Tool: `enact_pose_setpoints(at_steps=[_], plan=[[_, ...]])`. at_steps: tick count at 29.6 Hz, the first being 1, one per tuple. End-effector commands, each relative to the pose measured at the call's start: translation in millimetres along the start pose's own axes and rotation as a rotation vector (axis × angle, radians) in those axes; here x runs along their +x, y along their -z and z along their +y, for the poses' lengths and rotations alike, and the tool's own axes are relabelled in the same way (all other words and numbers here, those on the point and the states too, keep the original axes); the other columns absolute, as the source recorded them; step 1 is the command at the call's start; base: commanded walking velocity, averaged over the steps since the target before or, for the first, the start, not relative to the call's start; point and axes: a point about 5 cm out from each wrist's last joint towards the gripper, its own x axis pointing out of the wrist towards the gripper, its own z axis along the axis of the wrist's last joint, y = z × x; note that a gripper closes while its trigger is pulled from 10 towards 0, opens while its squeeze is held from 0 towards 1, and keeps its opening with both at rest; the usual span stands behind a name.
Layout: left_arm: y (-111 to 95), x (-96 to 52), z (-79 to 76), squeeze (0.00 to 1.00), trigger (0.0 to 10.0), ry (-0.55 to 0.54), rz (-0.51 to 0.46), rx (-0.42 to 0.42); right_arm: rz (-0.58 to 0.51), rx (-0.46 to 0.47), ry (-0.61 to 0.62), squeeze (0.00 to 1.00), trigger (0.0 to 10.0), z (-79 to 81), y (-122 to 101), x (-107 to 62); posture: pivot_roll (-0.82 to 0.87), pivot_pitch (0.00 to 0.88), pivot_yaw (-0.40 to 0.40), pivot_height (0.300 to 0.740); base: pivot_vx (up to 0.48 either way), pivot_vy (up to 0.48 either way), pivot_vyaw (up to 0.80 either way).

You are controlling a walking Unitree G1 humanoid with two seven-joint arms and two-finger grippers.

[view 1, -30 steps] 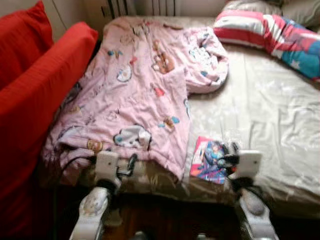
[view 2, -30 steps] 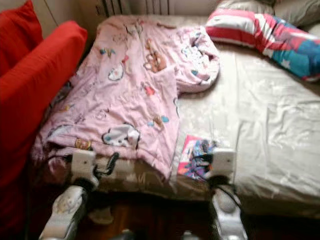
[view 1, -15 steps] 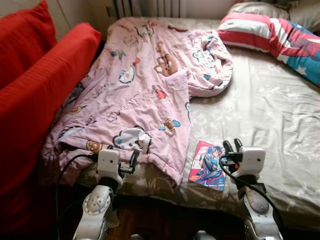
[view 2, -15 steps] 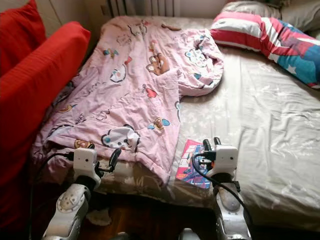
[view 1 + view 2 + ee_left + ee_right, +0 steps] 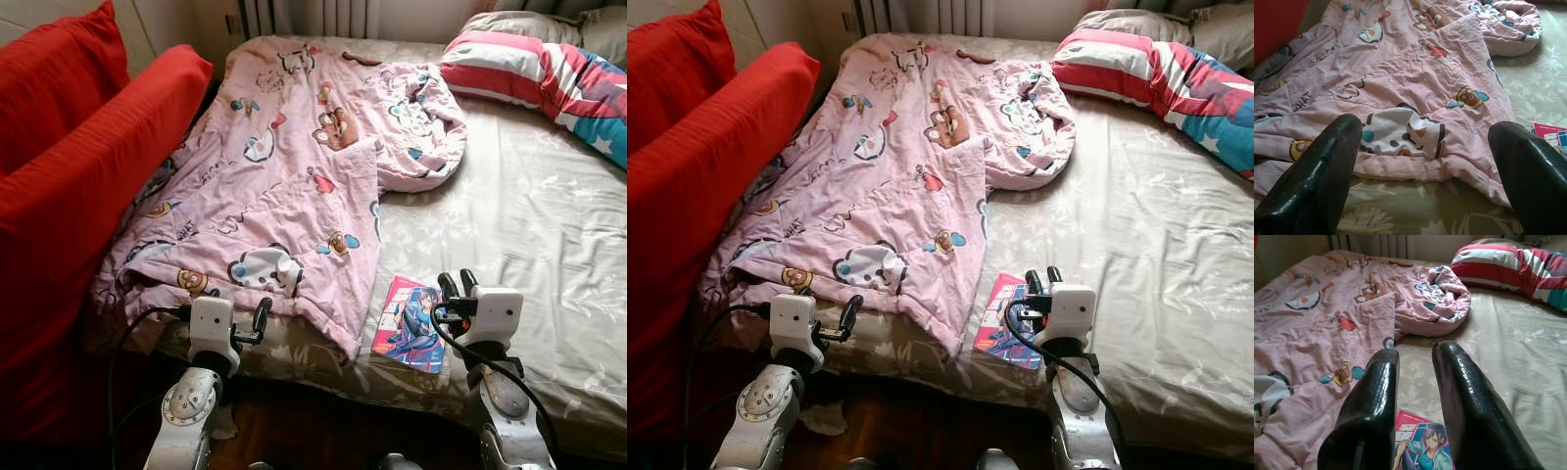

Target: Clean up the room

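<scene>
While the right claw (image 5: 455,285) hovers slightly parted and empty over the comic book (image 5: 409,325) at the bed (image 5: 529,235) edge, the left claw (image 5: 1425,161) gapes wide before the rumpled pink blanket (image 5: 284,186).

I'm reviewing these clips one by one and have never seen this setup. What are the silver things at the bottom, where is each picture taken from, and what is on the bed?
The silver things are the two arms of a humanoid robot, seen from a stereo camera on its head; the two wide pictures are its left and right eyes. Each arm ends in a gripper with two black fingers. The left gripper hangs open at the near edge of the bed, facing a pink cartoon quilt. The right gripper has its fingers a little apart and hovers over a comic book lying flat on the sheet. Neither holds anything. The two close pictures come from cameras on the wrists, looking along those fingers. A striped pillow lies at the far end, and a red sofa stands to the left.
</scene>
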Motion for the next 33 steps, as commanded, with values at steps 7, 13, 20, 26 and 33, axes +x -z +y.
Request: enact_pose_setpoints(at_steps=[7, 13, 20, 26, 33], plan=[[3.9, -5.4, 3.6, 0.0, 10.0, -0.007, 0.013, 0.002, 0.033, -0.003, 0.006, 0.0, 10.0, 2.2, 6.5, -4.0, -0.08, 0.208, 0.044, 0.715, 0.0, 0.0, 0.0], [4.3, -6.4, 4.3, 0.0, 10.0, -0.006, 0.016, 0.006, 0.04, -0.002, 0.001, 0.0, 10.0, 5.5, 8.0, -4.5, -0.08, 0.204, 0.046, 0.675, 0.0, 0.0, 0.0], [4.7, -7.7, 4.6, 0.0, 10.0, -0.001, 0.018, 0.009, 0.024, 0.009, -0.006, 0.0, 10.0, 7.4, 7.6, -6.1, -0.08, 0.195, 0.05, 0.655, 0.0, 0.0, 0.0], [4.8, -8.2, 4.5, 0.0, 10.0, 0.001, 0.019, 0.013, 0.031, 0.008, -0.004, 0.0, 10.0, 8.2, 9.0, -6.9, -0.08, 0.191, 0.052, 0.655, 0.0, 0.0, 0.0], [4.1, -7.6, 6.4, 0.0, 10.0, -0.005, 0.02, 0.017, 0.057, 0.008, -0.009, 0.0, 10.0, 10.5, 10.9, -4.9, -0.08, 0.204, 0.05, 0.65, 0.0, 0.0, 0.0]])
